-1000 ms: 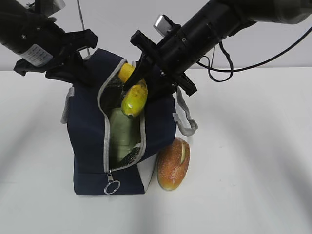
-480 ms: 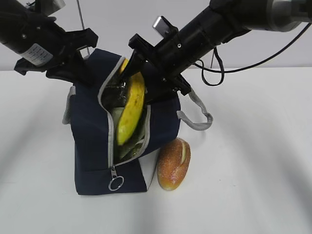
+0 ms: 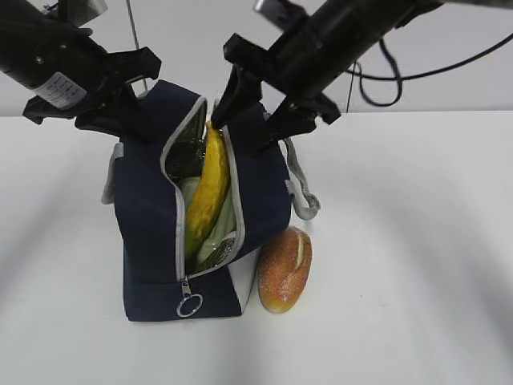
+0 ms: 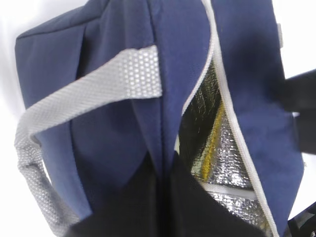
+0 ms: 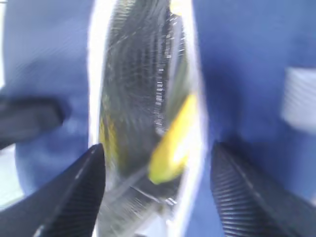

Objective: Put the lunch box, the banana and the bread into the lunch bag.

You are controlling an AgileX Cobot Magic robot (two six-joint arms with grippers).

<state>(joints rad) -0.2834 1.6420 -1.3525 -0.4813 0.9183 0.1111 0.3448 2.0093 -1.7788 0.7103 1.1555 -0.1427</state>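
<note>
The lunch bag (image 3: 152,233) is held open by the left gripper (image 4: 163,163), pinched on its fabric edge, so items can be dropped in. The banana (image 3: 207,192) lies inside on the lunch box (image 3: 210,233), below the wide-spread, empty right gripper (image 3: 250,100). The bread (image 3: 285,269) is left outside, against the bag.

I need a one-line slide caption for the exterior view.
Banana lies in the open lunch bag; right gripper open above; bread outside.
</note>
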